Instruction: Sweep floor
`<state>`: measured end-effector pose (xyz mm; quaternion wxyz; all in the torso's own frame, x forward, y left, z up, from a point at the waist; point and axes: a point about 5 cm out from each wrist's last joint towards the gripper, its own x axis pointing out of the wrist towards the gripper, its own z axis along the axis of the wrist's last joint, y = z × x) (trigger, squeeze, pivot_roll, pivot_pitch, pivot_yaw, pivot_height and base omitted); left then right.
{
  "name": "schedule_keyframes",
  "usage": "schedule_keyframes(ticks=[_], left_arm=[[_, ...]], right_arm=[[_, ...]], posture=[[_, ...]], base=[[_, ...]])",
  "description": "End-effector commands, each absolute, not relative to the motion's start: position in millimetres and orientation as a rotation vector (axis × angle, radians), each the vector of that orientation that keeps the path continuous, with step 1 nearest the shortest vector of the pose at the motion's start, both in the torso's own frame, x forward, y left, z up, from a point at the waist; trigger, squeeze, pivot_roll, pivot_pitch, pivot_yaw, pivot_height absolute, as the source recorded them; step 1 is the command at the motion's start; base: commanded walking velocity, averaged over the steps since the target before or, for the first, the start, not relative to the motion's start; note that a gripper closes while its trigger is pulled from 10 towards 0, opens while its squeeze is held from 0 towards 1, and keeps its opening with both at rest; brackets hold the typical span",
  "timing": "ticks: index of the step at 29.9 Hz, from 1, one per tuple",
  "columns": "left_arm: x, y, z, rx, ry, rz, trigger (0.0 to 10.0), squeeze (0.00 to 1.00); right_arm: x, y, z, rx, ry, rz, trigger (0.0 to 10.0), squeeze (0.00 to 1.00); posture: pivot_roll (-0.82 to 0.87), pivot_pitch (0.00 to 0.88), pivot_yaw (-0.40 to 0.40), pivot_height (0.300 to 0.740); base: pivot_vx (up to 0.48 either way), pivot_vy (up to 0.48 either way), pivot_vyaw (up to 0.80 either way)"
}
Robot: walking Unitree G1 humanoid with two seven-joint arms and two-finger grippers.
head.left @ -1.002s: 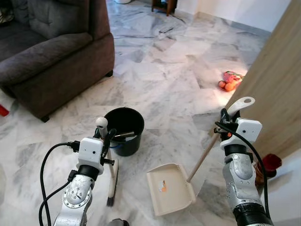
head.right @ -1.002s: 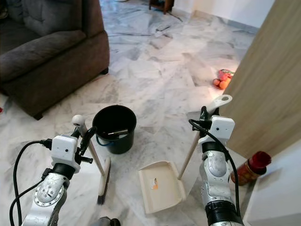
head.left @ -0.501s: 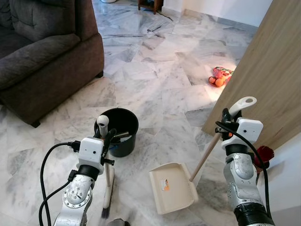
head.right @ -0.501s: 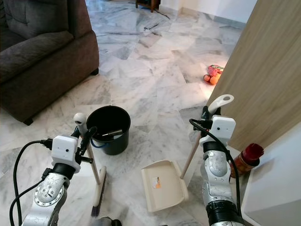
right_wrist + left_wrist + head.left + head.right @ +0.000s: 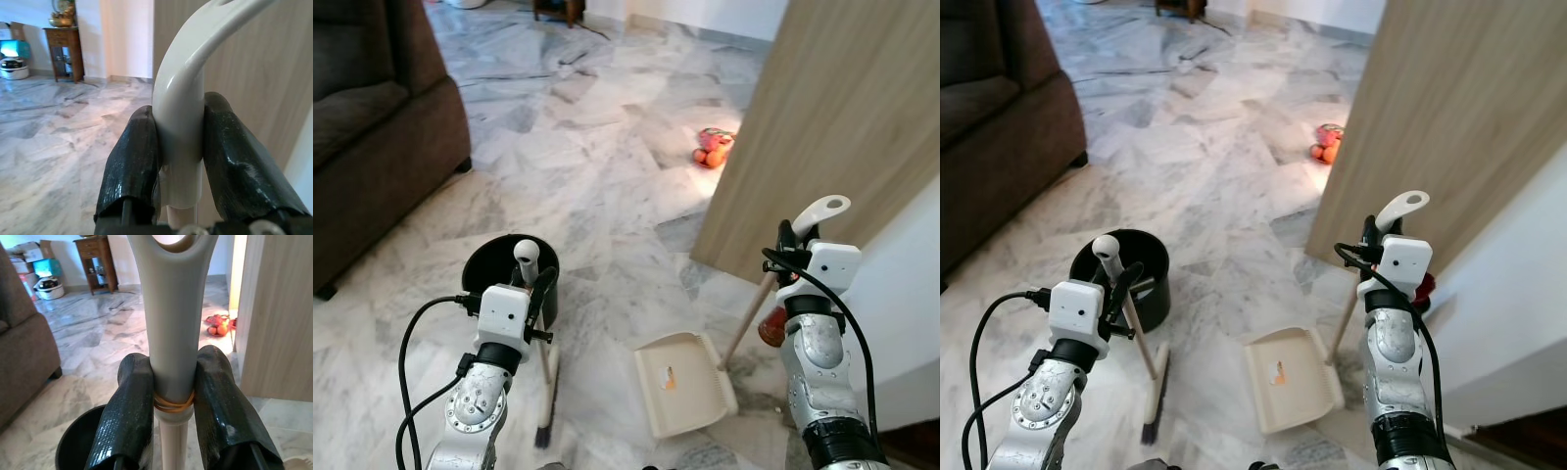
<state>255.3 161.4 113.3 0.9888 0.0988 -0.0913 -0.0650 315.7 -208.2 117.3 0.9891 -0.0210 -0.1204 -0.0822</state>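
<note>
The floor (image 5: pixel 607 176) is polished marble, grey and white with veins. The left gripper (image 5: pixel 168 396) pinches the grey plastic handle of the broom (image 5: pixel 544 377); its textured black fingers (image 5: pixel 128 416) press on both sides, where a rubber band goes around the handle. The broom stands almost upright, its dark bristles on the floor beside a round black bucket (image 5: pixel 489 274). The right gripper (image 5: pixel 178 152) is clamped on the curved white handle of the dustpan (image 5: pixel 683 384). The cream pan lies flat on the floor, near a wooden panel (image 5: pixel 822 127). A dark fabric sofa (image 5: pixel 372 147) stands at the left.
</note>
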Motion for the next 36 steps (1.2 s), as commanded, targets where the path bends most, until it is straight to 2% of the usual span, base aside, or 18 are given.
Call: schedule_keyframes(ticks=[1, 9, 14, 36], left_arm=[[256.0, 161.6, 118.0, 0.219, -0.206, -0.131, 10.0, 0.00], [256.4, 161.9, 118.3, 0.232, -0.209, -0.132, 10.0, 0.00], [256.3, 161.9, 118.1, 0.228, -0.208, -0.131, 10.0, 0.00], [256.5, 161.6, 118.6, 0.229, -0.212, -0.133, 10.0, 0.00]], right_arm=[[316.1, -208.4, 118.1, -0.036, -0.245, -0.171, 10.0, 0.00], [316.4, -208.8, 118.2, -0.038, -0.245, -0.175, 10.0, 0.00], [316.4, -208.7, 118.6, -0.039, -0.247, -0.176, 10.0, 0.00], [316.7, -207.9, 118.5, -0.039, -0.247, -0.174, 10.0, 0.00]], posture=[[0.07, 0.118, -0.041, 0.740], [0.07, 0.119, -0.041, 0.740], [0.07, 0.119, -0.041, 0.740], [0.07, 0.122, -0.042, 0.740]], base=[[0.000, 0.000, -0.78], [0.000, 0.000, -0.78], [0.000, -0.335, -0.78], [0.000, 0.000, -0.78]])
